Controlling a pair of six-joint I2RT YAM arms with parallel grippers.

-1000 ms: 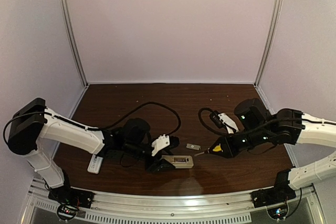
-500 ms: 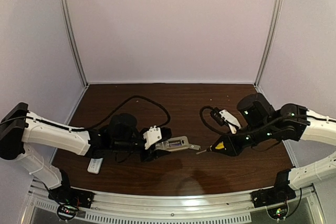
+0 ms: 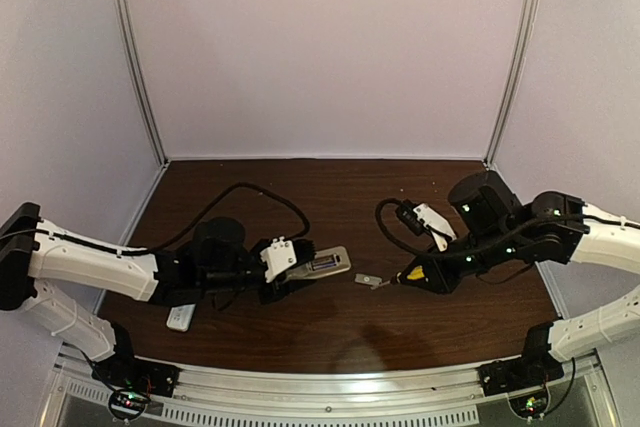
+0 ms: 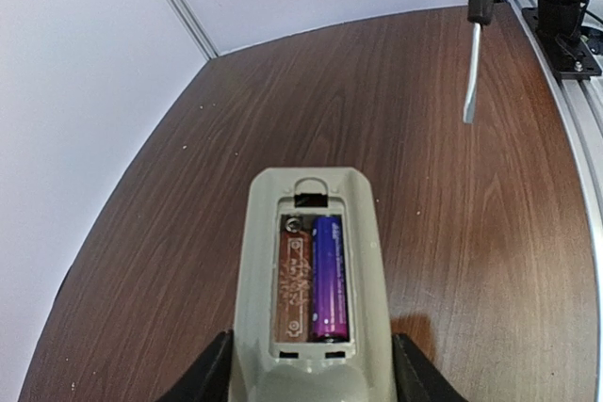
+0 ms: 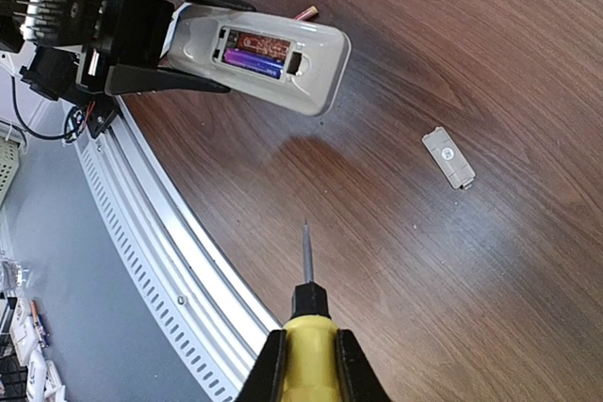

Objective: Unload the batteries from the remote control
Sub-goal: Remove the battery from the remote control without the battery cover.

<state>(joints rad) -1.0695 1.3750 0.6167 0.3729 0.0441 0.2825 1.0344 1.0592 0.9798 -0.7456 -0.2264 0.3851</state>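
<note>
The left gripper (image 4: 311, 369) pinches the remote (image 4: 306, 185), whose open compartment (image 4: 296, 280) holds one purple battery (image 4: 328, 275) along one side, while the right gripper (image 5: 306, 364) pinches the yellow-handled screwdriver (image 5: 305, 327).

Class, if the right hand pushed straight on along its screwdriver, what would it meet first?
Probably the bare table just past the screwdriver tip; farther along that line is the remote. Depth is unclear.

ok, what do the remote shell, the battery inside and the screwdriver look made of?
Remote shell: matte grey plastic, probably; moulded edges, no shine.
Battery: glossy purple wrap, core unseen; bright highlight along it.
Screwdriver: dull grey metal shaft, yellow and black handle, likely plastic.
</note>
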